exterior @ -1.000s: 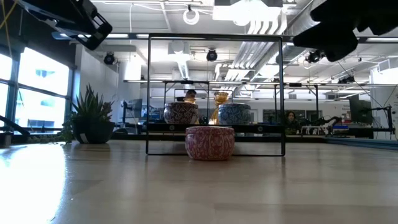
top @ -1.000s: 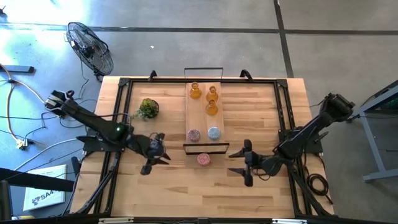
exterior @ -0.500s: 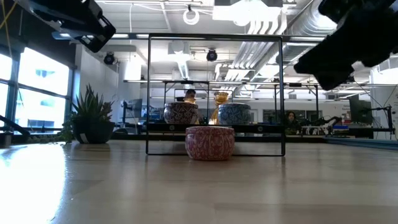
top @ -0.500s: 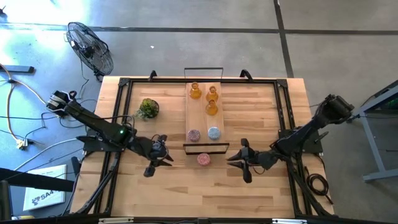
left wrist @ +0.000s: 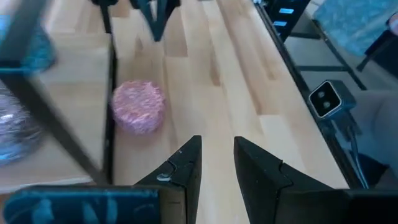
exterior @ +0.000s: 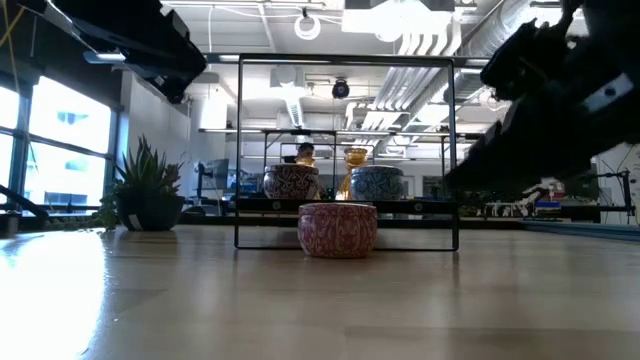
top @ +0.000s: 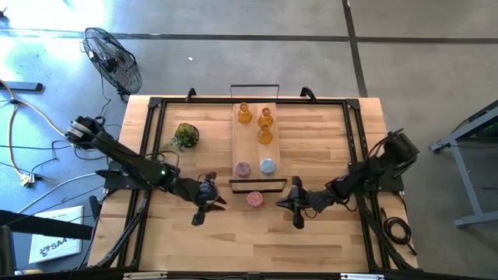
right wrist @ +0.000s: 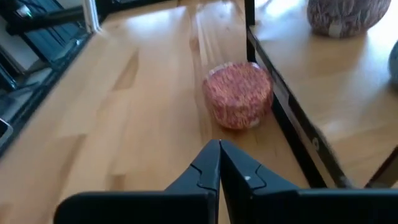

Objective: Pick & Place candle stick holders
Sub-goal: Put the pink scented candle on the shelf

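One pink candle stick holder [top: 254, 199] stands by itself on the bare table, just in front of the wooden tray's [top: 253, 152] near end. The tray carries three amber holders [top: 265, 134], a second pink one [top: 243, 169] and a light-blue one [top: 268, 166]. Left of the lone pink holder [left wrist: 138, 106] is my left gripper [top: 222, 204], pointing at it with a narrow gap between its fingers [left wrist: 217, 155] and nothing in it. On the holder's right, my right gripper [top: 283, 204] has its fingers shut together [right wrist: 219, 157], a little short of the pink holder [right wrist: 239, 93].
A small green potted plant [top: 185, 136] stands at the table's far left. The tray has black wire frames [exterior: 346, 62] rising at its ends. Black rails [top: 352, 140] run along the table's sides. A fan [top: 113, 58] stands on the floor beyond the far left corner.
Both grippers have moved in toward the lone pink holder at the table's middle, the left one going right and the right one going left. The right gripper has shut its fingers on nothing. The holders have stayed put.
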You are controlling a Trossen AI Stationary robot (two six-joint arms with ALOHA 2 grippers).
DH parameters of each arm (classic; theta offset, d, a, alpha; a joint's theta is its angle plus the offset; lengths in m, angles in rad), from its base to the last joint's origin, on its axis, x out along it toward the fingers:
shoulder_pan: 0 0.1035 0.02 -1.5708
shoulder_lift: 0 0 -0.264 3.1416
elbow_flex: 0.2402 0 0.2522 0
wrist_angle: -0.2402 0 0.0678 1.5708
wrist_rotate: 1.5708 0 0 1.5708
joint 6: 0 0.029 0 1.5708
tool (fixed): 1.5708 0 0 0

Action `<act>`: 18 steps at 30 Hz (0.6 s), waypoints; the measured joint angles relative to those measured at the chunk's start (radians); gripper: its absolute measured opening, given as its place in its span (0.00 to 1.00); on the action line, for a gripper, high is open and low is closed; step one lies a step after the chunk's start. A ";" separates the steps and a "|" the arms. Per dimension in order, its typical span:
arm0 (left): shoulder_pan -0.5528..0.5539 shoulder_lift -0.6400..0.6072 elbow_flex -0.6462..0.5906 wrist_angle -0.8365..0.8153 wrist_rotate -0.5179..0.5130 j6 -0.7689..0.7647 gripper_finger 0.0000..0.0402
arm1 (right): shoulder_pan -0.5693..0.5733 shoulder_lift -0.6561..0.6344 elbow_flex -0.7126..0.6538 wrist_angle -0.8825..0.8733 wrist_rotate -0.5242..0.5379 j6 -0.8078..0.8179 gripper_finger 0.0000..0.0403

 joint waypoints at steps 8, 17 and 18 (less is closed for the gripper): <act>-0.001 0.163 0.000 0.162 0.104 -0.010 0.23 | -0.023 0.166 0.039 0.098 0.011 -0.004 0.01; 0.001 0.179 0.000 0.178 0.102 -0.015 0.23 | -0.051 0.294 0.223 -0.039 0.035 -0.047 0.00; 0.001 0.179 0.000 0.174 0.103 -0.018 0.23 | -0.054 0.300 0.239 -0.066 0.044 -0.049 0.00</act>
